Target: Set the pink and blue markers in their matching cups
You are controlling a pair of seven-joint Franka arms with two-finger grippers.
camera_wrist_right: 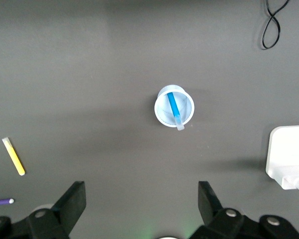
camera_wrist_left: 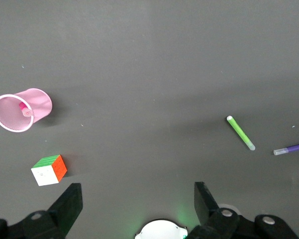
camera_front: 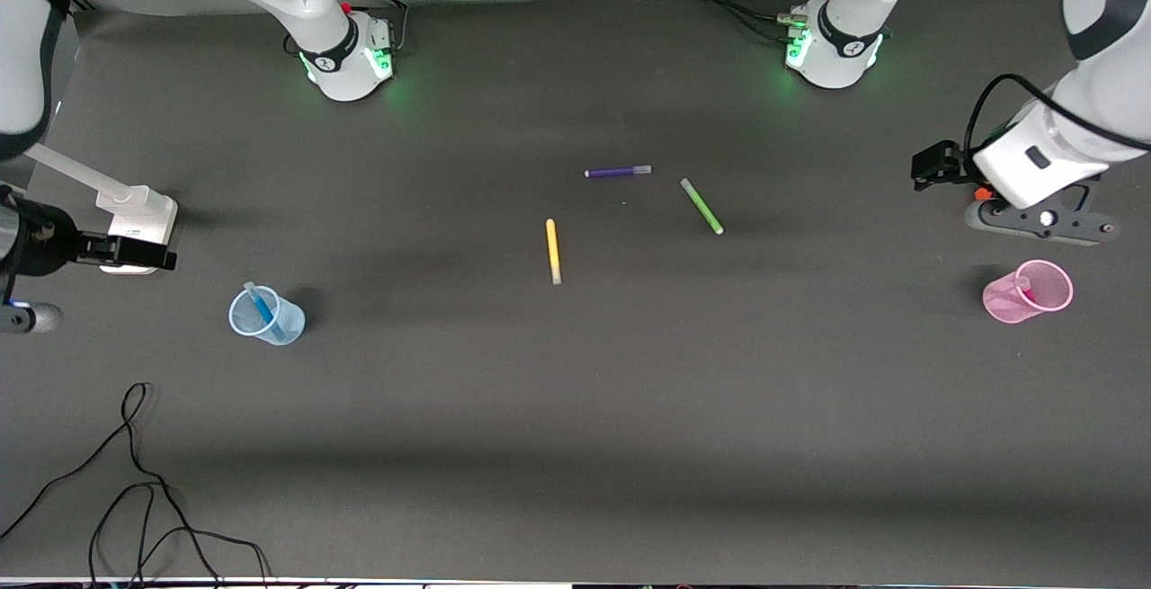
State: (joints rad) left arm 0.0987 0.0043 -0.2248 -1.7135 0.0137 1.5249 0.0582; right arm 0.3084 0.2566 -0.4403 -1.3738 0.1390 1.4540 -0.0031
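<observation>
Two claws gape wide and empty: my left claw (camera_wrist_left: 137, 199) above the desk (camera_front: 575, 445) near the pink cup (camera_front: 1028, 291) holding the pink marker (camera_front: 1022, 283); my right claw (camera_wrist_right: 142, 201) near the blue cup (camera_front: 266, 315), blue marker (camera_front: 263, 309) inside.

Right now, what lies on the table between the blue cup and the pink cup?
Front view: between the blue cup and the pink cup lies bare dark mat; the yellow pen ends just farther from the camera than that line.
</observation>
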